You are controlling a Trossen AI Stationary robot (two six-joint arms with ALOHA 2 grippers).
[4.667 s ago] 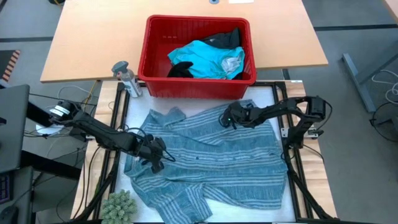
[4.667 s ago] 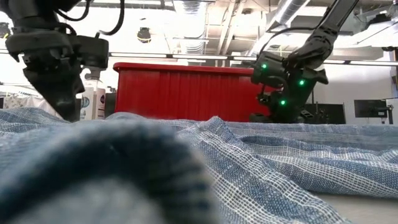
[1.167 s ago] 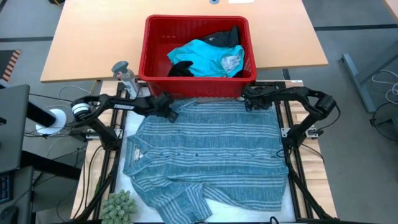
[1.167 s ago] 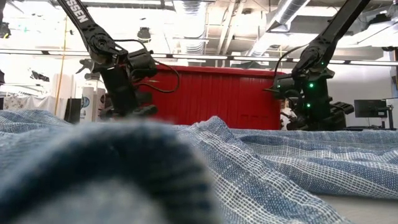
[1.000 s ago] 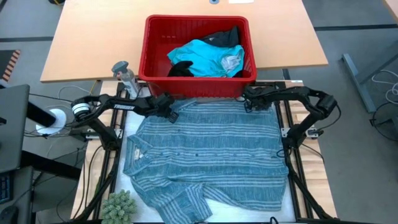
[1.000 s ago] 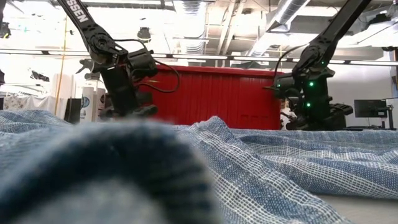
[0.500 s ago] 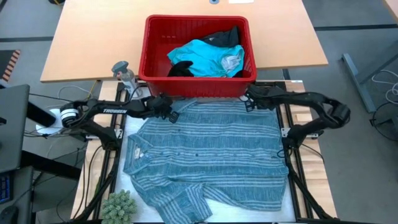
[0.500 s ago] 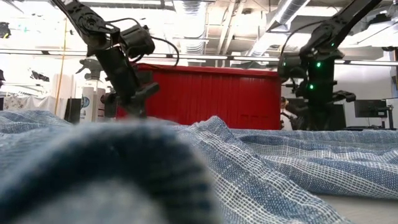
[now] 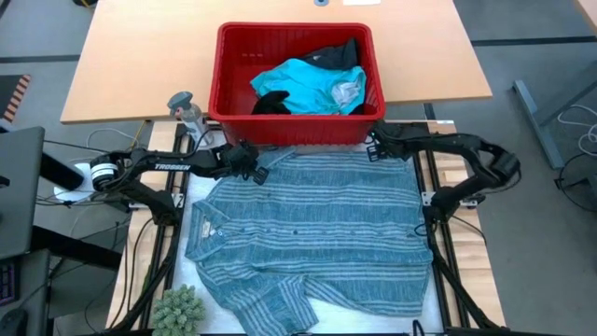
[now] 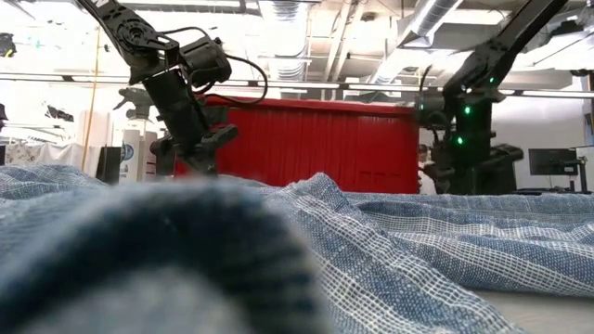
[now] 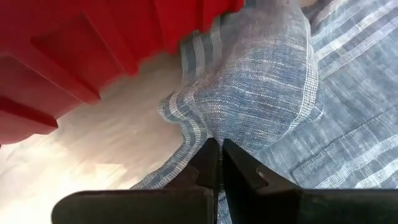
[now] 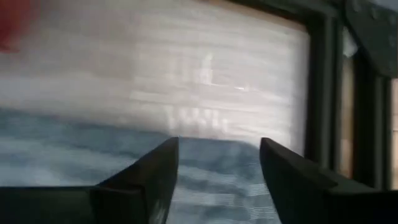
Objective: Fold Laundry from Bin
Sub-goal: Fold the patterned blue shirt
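Blue-grey striped shirt [image 9: 312, 233] spread flat just in front of the red bin [image 9: 238, 126], collar side out to the left, buttoned front up, one sleeve bunched at the near edge. Pale and darker stripes running across, loose weave showing clearly in the left wrist view. Inside the bin: bright turquoise garment [image 9: 303, 84] heaped in the middle, black garments [image 9: 336, 54] tucked behind it and at its near left.

Left gripper [image 9: 254, 168] down at the shirt's far left corner, right against the bin's front wall, fingers [image 11: 208, 163] pinched together on a fold of striped cloth [image 11: 249, 106]. Right gripper [image 9: 375, 149] at the shirt's far right corner, also close to the bin wall, fingers [image 12: 155, 171] spread apart above the cloth edge, nothing between them.

White lettering readable on the left arm [image 9: 173, 167]: "TROSSEN". Small grey bottle [image 9: 187, 112] standing just left of the bin.
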